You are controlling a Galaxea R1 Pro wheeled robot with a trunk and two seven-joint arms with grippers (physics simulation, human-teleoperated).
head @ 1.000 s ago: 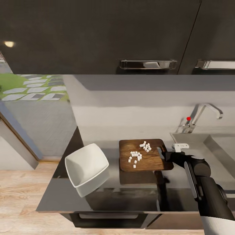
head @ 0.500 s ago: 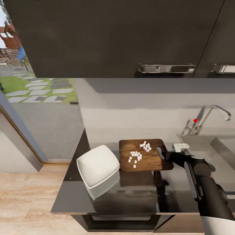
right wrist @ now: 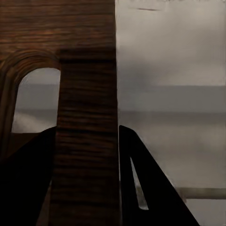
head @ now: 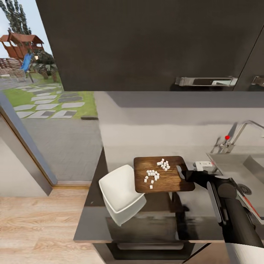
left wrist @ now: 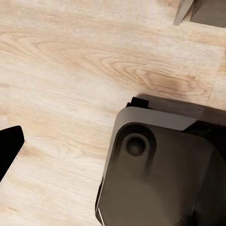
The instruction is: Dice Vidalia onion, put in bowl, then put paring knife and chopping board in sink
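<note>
The brown chopping board (head: 172, 181) hangs level above the countertop (head: 95, 227), its shadow lying below it. My right gripper (head: 183, 174) is shut on the board's handle end; in the right wrist view the wooden handle strip (right wrist: 84, 141) sits between the dark fingers (right wrist: 146, 183). Tiny white cubes of diced onion (head: 154, 175) lie on the board. The white bowl (head: 121, 190) stands on the countertop just left of the board. A thin red streak (head: 251, 207) in the sink (head: 238, 168) may be the paring knife. One black left fingertip (left wrist: 9, 148) hangs over the wood floor.
The chrome tap (head: 236, 134) with its red dot stands behind the sink. Black wall cabinets (head: 146, 40) hang close overhead. A glass door at the left shows a garden. My base (left wrist: 160, 169) is seen over the pale plank floor (left wrist: 70, 70).
The view has swung: cabinets, bowl and sink slid right in the picture. The board stayed with my right gripper, so it now hangs nearer the bowl, its left edge at the bowl's corner.
</note>
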